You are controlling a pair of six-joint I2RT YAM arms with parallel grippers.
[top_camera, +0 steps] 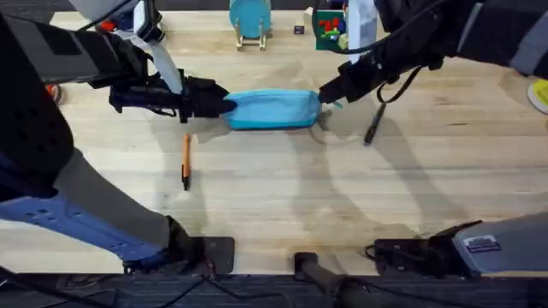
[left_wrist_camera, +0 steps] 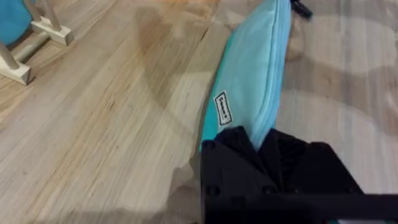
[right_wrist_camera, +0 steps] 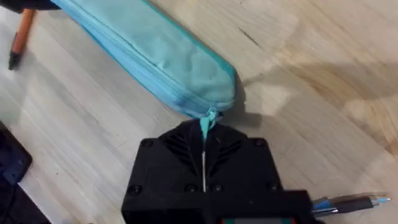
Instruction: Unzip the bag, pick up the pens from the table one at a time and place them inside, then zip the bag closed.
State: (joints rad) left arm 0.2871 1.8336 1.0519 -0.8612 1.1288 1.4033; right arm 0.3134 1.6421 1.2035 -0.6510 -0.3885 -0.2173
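Note:
The light blue bag lies lengthwise on the table, its zipper shut along the top. My left gripper is shut on the bag's left end; the left wrist view shows the bag running away from my left gripper. My right gripper is at the bag's right end, shut on the zipper pull. The orange pen lies in front of the bag's left end, also seen as the orange pen. The dark pen lies right of the bag.
A round blue disc on a wooden stand stands at the back, beside a green and red box and a small dark block. A yellow item sits at the right edge. Both arm bases are along the front edge.

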